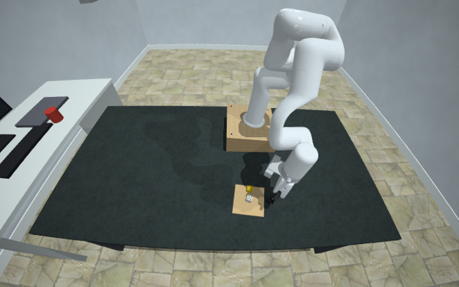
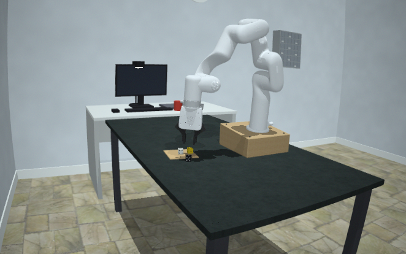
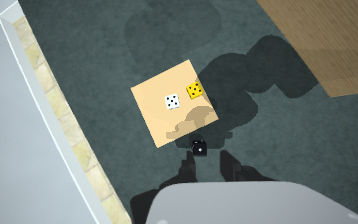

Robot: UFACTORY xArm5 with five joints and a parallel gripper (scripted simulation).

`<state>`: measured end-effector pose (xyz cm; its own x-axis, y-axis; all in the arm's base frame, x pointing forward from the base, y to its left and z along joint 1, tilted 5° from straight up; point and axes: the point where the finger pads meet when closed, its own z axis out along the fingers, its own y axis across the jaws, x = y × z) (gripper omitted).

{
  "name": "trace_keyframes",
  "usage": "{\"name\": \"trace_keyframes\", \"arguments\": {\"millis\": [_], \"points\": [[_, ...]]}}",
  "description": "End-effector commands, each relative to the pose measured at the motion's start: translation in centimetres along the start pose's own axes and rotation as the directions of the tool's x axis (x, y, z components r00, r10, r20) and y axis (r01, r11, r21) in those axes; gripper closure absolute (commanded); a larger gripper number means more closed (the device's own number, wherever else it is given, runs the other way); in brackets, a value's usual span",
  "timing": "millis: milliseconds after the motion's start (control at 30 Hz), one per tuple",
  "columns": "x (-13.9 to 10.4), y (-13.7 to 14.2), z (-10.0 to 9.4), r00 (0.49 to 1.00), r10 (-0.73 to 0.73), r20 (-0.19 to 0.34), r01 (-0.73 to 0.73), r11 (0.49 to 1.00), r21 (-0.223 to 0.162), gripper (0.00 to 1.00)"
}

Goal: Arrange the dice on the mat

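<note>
A tan square mat (image 1: pixel 243 209) (image 2: pixel 170 153) (image 3: pixel 149 120) lies on the dark table. A white die (image 1: pixel 249 197) (image 2: pixel 180 150) (image 3: pixel 172 101) and a yellow die (image 1: pixel 249 188) (image 2: pixel 190 150) (image 3: pixel 194 90) sit flat on it, side by side. A black die (image 2: pixel 188 157) (image 3: pixel 200 148) lies on the table just off the mat's edge, with one white pip on top. My gripper (image 1: pixel 274 198) (image 2: pixel 190 142) (image 3: pixel 205 161) hangs above the black die, clear of it. Its fingers stand partly open with nothing between them.
The arm's wooden base block (image 1: pixel 247 138) (image 2: pixel 254 144) (image 3: pixel 320 40) stands behind the mat. A white desk (image 1: pixel 83 90) (image 2: pixel 98 111) with a monitor (image 2: pixel 141 80) and a red cylinder (image 1: pixel 53 114) (image 2: pixel 177 105) stands beside the table. The table's edge (image 3: pixel 30 100) runs near the mat.
</note>
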<state>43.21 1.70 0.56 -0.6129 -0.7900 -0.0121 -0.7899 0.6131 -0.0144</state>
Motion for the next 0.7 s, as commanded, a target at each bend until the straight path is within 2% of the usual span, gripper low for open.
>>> {"name": "trace_keyframes", "arguments": {"millis": [0,667], "points": [[-0.08,-0.11,-0.11,1.0,0.0,0.002,0.0,1.0,0.003,0.58],[-0.12,-0.08,0.45,1.0,0.0,0.002,0.0,1.0,0.003,0.58]]}}
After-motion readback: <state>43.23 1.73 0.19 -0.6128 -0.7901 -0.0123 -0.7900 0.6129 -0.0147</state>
